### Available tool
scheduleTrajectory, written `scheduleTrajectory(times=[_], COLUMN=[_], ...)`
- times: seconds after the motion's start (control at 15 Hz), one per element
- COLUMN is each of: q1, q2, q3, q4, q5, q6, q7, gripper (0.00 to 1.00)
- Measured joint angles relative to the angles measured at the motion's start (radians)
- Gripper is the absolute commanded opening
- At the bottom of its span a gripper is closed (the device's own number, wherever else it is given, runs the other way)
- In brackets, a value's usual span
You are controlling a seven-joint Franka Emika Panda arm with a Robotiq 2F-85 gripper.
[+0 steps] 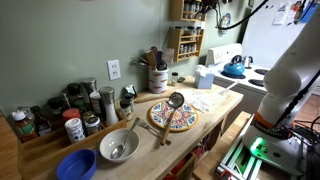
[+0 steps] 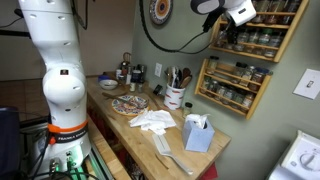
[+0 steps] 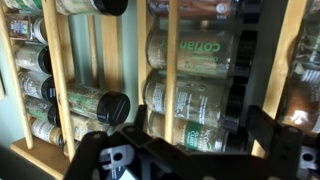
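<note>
My gripper (image 3: 200, 124) is raised to a wooden spice rack (image 3: 60, 70) on the wall, and its jaws stand open. Its dark fingers (image 3: 262, 128) frame a green-labelled spice jar (image 3: 185, 100) that stands upright in the rack; nothing is held. Beside that jar stands another one (image 3: 190, 48) with a green label. To the left, a jar with a black cap (image 3: 113, 107) stands upright. Both exterior views show the gripper (image 1: 205, 8) (image 2: 226, 10) high up at the rack (image 1: 185, 38) (image 2: 262, 30). I cannot tell whether the fingers touch the jar.
Below is a wooden counter (image 1: 225, 100) with a patterned plate (image 1: 173, 118), a ladle (image 1: 175, 100), a white bowl (image 1: 118, 146), a blue bowl (image 1: 77, 165), bottles and a utensil crock (image 1: 157, 78). A tissue box (image 2: 198, 133) and a white cloth (image 2: 152, 121) lie near the counter's end. A second rack (image 2: 235, 85) hangs lower.
</note>
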Motion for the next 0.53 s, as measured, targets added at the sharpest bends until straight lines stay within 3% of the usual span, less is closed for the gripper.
scheduleTrajectory(times=[0.53], q1=[0.000], q2=[0.022], q3=[0.023], q4=[0.000], q5=[0.005], q6=[0.059], q7=[0.031], gripper=[1.00])
